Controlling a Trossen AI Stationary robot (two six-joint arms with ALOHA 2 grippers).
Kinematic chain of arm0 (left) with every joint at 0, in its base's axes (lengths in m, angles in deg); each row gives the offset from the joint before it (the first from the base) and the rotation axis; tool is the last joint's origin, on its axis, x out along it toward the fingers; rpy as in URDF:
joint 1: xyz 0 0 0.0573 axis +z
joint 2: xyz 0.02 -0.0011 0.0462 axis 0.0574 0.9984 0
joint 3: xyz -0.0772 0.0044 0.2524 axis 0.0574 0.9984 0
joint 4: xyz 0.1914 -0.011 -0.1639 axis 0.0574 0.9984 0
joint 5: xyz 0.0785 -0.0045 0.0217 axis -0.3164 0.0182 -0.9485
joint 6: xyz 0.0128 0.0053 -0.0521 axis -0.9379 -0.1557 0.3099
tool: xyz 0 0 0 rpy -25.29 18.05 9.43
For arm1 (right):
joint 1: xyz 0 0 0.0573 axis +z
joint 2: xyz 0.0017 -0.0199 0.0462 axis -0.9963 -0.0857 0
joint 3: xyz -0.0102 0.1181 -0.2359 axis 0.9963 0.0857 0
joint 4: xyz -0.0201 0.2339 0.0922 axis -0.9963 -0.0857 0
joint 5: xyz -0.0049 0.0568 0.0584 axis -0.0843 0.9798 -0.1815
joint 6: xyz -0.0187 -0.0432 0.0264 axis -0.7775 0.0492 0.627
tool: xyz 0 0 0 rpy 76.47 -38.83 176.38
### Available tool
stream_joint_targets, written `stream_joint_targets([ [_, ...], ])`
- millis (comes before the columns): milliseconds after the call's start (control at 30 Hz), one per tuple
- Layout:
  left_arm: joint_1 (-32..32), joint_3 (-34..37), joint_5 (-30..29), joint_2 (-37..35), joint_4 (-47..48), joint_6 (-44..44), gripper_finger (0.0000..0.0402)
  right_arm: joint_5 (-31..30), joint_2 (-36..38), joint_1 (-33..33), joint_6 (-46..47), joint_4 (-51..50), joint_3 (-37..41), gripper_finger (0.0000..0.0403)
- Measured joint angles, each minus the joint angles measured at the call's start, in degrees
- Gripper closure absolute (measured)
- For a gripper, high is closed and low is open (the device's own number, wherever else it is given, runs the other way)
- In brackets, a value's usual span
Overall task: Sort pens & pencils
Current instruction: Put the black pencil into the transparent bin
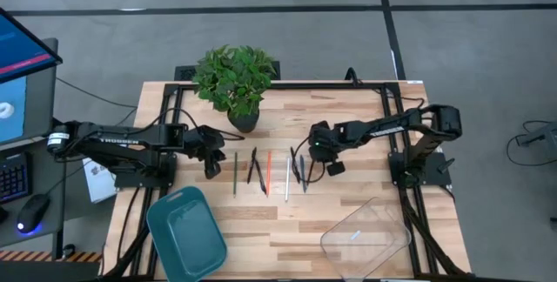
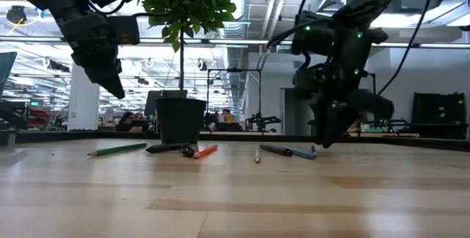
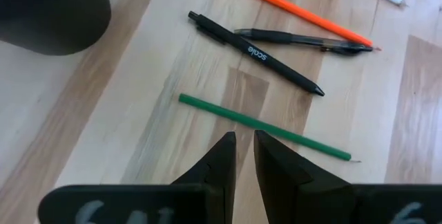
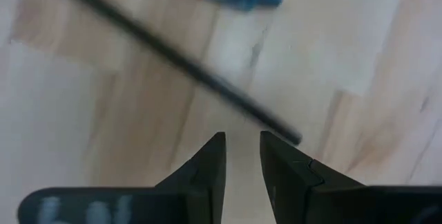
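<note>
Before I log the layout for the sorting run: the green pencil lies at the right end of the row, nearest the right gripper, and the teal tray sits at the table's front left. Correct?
Not quite. The green pencil lies at the left end of the row, nearest the left gripper, not the right gripper; the high view shows it. The teal tray does sit at the table's front left.

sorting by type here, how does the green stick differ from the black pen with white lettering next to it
The green stick is thin, plain and pointed like a pencil; the black pen is thicker, with a clip and white lettering. The green one lies alone; the black pen crosses another dark pen. Both lie flat on the table.
</note>
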Motion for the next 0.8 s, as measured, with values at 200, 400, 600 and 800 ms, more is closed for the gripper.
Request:
stream_joint_targets([
  [200,0.0,0.0,0.5,0.0,0.0,0.0,0.0358,-3.6,0.9,0.3,-1.5,-2.5,-2.0,0.029],
  [400,0.0,0.0,0.5,0.0,0.0,0.0,0.0358,-5.8,-0.7,1.4,-5.5,-2.6,-4.4,0.029],
  [600,0.0,0.0,-0.9,0.0,0.0,0.0,0.0358,-6.1,-3.7,2.3,-7.3,-4.1,-7.2,0.029],
  [800,0.0,0.0,-1.0,0.0,0.0,0.0,0.0358,-10.4,-6.6,4.5,-11.8,-8.4,-9.3,0.029],
])
